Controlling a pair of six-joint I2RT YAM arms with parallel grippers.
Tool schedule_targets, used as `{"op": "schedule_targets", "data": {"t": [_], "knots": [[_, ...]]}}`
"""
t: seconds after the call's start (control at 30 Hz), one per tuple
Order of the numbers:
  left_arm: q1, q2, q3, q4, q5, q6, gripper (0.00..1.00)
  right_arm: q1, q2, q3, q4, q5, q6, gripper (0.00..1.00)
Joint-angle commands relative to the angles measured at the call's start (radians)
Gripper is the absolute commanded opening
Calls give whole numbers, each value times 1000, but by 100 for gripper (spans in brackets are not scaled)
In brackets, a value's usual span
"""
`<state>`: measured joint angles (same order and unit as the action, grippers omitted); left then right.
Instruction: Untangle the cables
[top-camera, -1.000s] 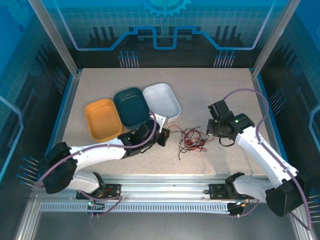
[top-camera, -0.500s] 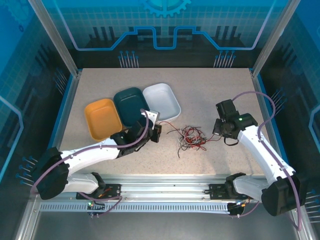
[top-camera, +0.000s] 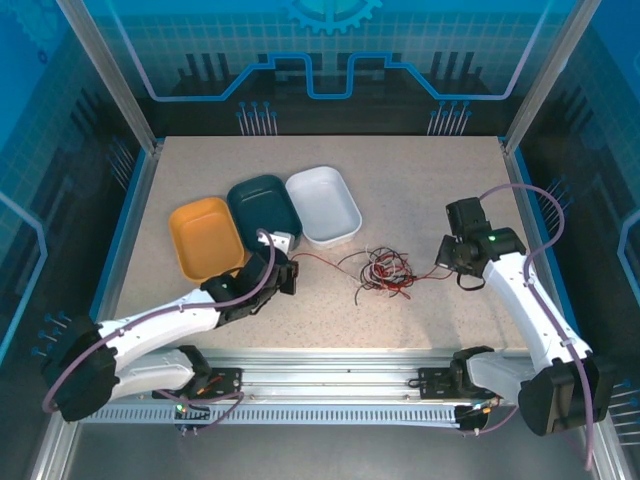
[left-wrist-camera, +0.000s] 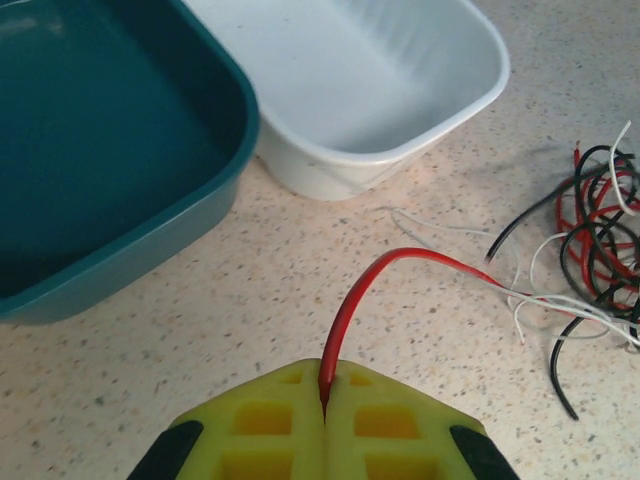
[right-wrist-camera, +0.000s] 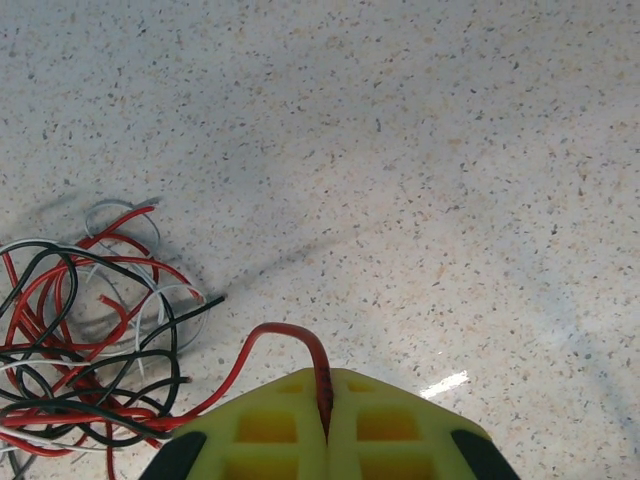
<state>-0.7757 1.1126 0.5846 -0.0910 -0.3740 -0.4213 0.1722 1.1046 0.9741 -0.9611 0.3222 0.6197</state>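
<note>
Pinching a red strand (left-wrist-camera: 352, 300) between closed pads, the left gripper (top-camera: 287, 270) is placed well left of the tangle of cables (top-camera: 382, 272), while the right gripper (top-camera: 447, 262), likewise closed on a red wire end (right-wrist-camera: 290, 335), is placed just right of it. The bundle is thus spanned on the table (top-camera: 420, 180) along a left-to-right axis, the right gripper being judged the nearer. Red, black and white wires are recorded as one loose curly knot, near the white tray (top-camera: 322, 205), not yet separated.

White arms (top-camera: 160, 322) with black joints (top-camera: 470, 215), looping purple cables (top-camera: 520, 185), and yellow-green gridded pincer fingers (left-wrist-camera: 260, 430).
</note>
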Motion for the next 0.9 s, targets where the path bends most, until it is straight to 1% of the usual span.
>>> {"op": "schedule_targets", "data": {"t": [0.0,0.2,0.47,0.73,0.87], "knots": [[15,-56,-21,-76,-66,-30,0,-32,-19,2,-32,6,-26,0],[29,-131,-43,-122,-87,-31,0,-61,-23,5,-36,11,-38,0],[35,-180,-49,-201,-131,-29,0,-89,-35,-1,-41,18,-50,0],[54,-262,-39,-328,-195,-13,0,-133,-45,-1,-49,25,-66,0],[70,-311,-49,-351,-192,-33,0,-147,-40,4,-44,18,-74,0]]}}
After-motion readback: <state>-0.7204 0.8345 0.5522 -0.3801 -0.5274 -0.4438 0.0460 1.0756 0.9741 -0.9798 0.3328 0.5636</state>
